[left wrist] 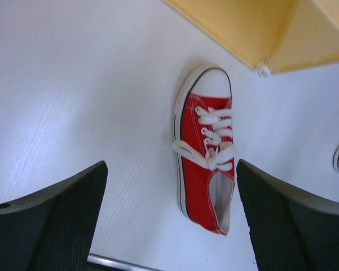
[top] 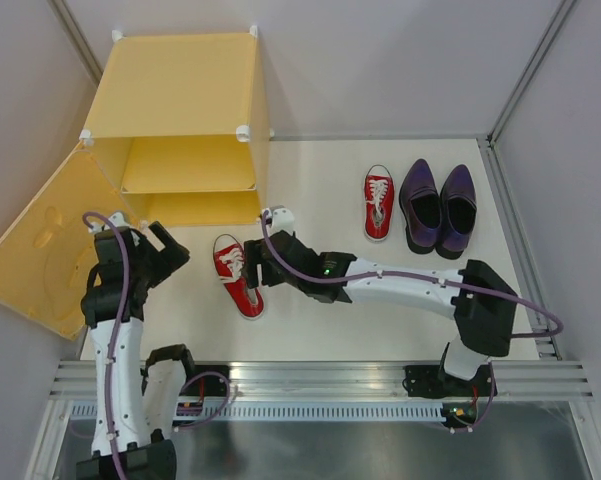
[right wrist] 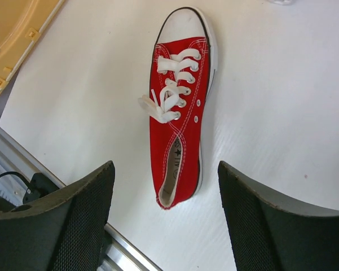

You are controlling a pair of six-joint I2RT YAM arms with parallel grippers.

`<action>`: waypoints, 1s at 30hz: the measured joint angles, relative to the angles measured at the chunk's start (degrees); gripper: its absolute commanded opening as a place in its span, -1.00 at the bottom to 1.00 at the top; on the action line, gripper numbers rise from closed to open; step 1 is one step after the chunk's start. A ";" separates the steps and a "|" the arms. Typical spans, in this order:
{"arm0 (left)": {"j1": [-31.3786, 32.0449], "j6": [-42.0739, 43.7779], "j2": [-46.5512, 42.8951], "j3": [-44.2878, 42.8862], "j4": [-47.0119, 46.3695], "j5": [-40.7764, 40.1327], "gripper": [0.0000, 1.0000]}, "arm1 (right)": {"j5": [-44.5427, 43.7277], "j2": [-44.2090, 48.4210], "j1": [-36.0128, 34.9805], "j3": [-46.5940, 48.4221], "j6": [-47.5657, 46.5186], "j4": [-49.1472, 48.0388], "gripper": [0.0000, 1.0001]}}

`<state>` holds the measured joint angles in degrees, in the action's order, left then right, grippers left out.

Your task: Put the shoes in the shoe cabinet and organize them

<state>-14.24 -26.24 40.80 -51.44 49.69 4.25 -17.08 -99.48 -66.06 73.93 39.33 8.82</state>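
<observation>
One red sneaker (top: pixel 238 275) lies on the white table in front of the yellow cabinet (top: pixel 180 120), whose door (top: pixel 35 250) stands open to the left. My right gripper (top: pixel 254 265) is open just right of this sneaker; in the right wrist view the sneaker (right wrist: pixel 180 107) lies ahead of the open gripper (right wrist: pixel 166 220). My left gripper (top: pixel 172 250) is open to its left; in the left wrist view the sneaker (left wrist: pixel 206 152) lies ahead of the empty gripper (left wrist: pixel 172 226). The second red sneaker (top: pixel 379 201) and the purple shoes (top: pixel 438 208) lie at the right.
The cabinet's inner shelf (top: pixel 190 185) shows empty through the open front. A metal rail (top: pixel 310 380) runs along the near table edge. Grey walls close in on both sides. The cabinet's lower corner connector (left wrist: pixel 263 69) is near the sneaker's toe.
</observation>
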 measured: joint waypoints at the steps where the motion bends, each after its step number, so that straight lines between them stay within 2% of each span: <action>1: 1.66 -0.39 -0.09 1.20 0.39 0.55 0.93 | -0.68 2.05 0.02 -1.25 -0.20 0.02 0.57; 8: 22.64 -9.09 3.41 9.40 1.18 -3.08 0.88 | -4.39 11.93 0.26 -10.51 -0.59 -0.04 0.59; 14: 32.68 -17.75 7.32 14.23 -0.79 -8.72 0.85 | -7.28 19.10 1.14 -17.84 -0.52 0.74 0.61; 20: 43.93 -26.73 15.72 17.77 -6.05 -13.49 0.81 | -8.74 24.17 3.28 -21.90 -0.17 0.87 0.61; 27: 46.84 -33.77 21.55 19.45 -11.43 -17.75 0.69 | -8.96 26.77 5.03 -25.99 -0.07 1.42 0.60; 30: 46.86 -35.93 21.27 21.70 -13.27 -18.25 0.56 | -8.96 28.22 5.38 -27.71 0.11 1.53 0.60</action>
<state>32.62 -62.17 62.06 -29.74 36.42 -14.00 -26.04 -71.26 -60.69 46.22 39.44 10.35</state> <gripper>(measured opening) 0.819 0.800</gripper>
